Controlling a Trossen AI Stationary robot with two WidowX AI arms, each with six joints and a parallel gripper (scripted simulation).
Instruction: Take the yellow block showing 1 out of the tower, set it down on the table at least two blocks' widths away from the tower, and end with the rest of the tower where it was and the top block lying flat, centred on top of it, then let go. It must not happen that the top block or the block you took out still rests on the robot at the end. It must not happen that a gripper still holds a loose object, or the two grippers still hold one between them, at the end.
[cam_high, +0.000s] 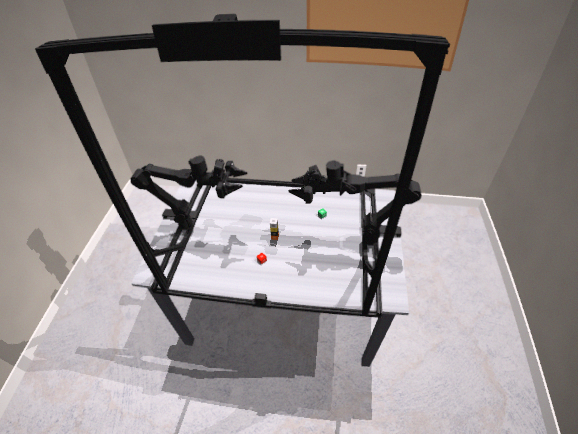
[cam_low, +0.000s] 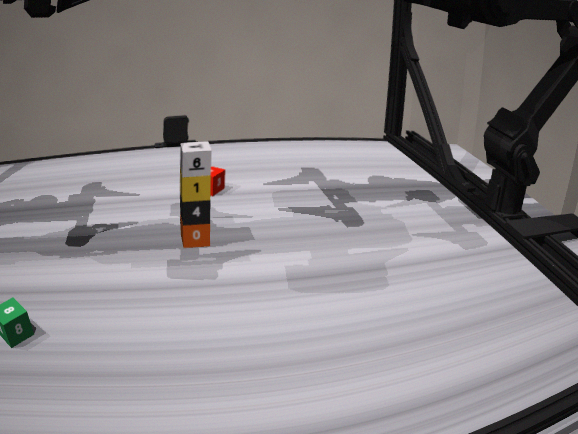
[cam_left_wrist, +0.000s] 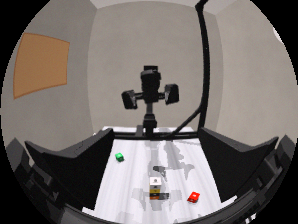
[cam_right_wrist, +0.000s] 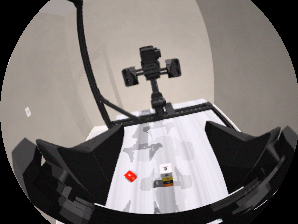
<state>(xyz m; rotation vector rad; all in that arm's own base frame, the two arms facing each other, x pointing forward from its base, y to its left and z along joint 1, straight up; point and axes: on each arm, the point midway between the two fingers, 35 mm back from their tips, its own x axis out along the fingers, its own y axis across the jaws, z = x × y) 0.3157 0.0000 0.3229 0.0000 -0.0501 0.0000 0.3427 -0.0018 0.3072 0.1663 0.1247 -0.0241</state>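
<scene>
The tower stands mid-table (cam_high: 274, 230). From the top it holds a white block marked 6 (cam_low: 195, 159), the yellow block marked 1 (cam_low: 195, 188), a black block marked 4 (cam_low: 195, 212) and an orange block marked 0 (cam_low: 195, 235). The tower also shows in the left wrist view (cam_left_wrist: 156, 189) and in the right wrist view (cam_right_wrist: 164, 177). My left gripper (cam_high: 233, 181) is open and empty, raised above the table's far left edge. My right gripper (cam_high: 301, 186) is open and empty, raised above the far right side. Both are well away from the tower.
A red block (cam_high: 261, 258) (cam_low: 217, 180) lies on the table near the tower. A green block marked 8 (cam_high: 322, 213) (cam_low: 15, 322) lies apart toward the right arm. A black frame surrounds the table, with a small black fixture (cam_low: 176, 130) on its edge.
</scene>
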